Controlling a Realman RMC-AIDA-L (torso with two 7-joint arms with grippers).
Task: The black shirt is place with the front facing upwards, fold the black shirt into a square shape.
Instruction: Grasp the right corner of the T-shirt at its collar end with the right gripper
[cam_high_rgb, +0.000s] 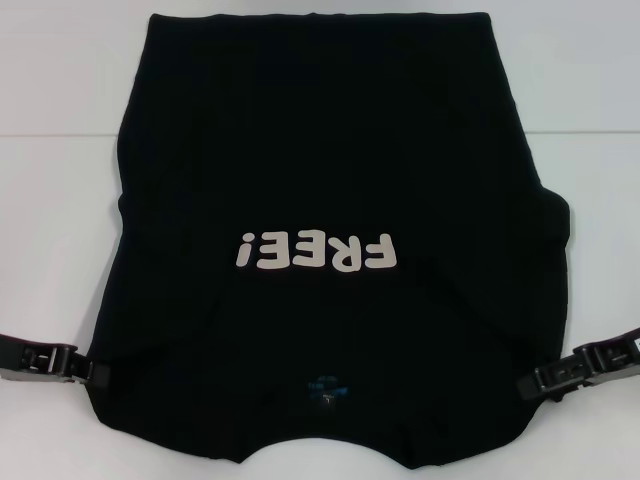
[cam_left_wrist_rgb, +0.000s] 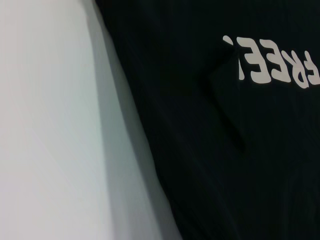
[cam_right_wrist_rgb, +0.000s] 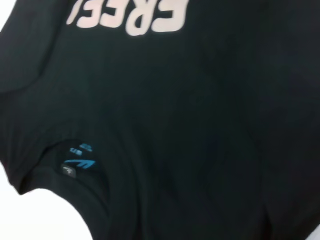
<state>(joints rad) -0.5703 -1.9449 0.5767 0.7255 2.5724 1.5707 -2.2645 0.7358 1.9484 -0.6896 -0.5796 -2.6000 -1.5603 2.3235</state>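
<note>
Black shirt (cam_high_rgb: 330, 170) flat on white counter (cam_high_rgb: 60, 200), front up, collar nearest robot. Left gripper (cam_high_rgb: 88, 370) and right gripper (cam_high_rgb: 535, 382) at its near side edges; jaws' state cannot be told.

- light is bright and even from overhead, the white table (cam_high_rgb: 60, 200) nearly washed out, no hard glare.
- black shirt (cam_high_rgb: 330, 180) swallows its folds; creases barely read.
- left wrist view: a soft grey shadow hugs the cloth edge.
- right wrist view looks slightly blurred, perhaps from closeness.
</note>
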